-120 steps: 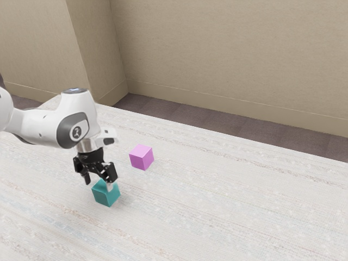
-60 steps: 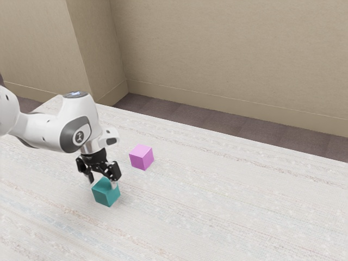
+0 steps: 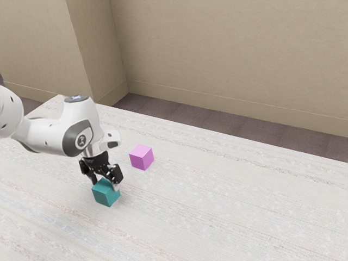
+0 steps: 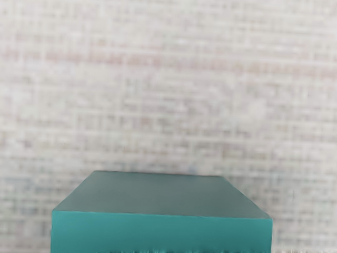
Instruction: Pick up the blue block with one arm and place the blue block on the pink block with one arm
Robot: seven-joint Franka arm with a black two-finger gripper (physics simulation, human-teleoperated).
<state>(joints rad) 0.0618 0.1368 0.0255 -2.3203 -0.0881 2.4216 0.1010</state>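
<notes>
Sitting directly beneath the pincer (image 3: 105, 183): the blue block (image 3: 105, 196).

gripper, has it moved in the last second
Yes. The gripper has come down and slightly toward the exterior view's right, closer to the blue block, which sits where it was near the pink block.

Table (image 3: 234, 196): pale top with a streaky grain. 2 cubes sit directly on it: blue block (image 3: 105, 194), teal in shade, and pink block (image 3: 141, 157). They are near each other, not touching, pink nearer the wall.
</notes>
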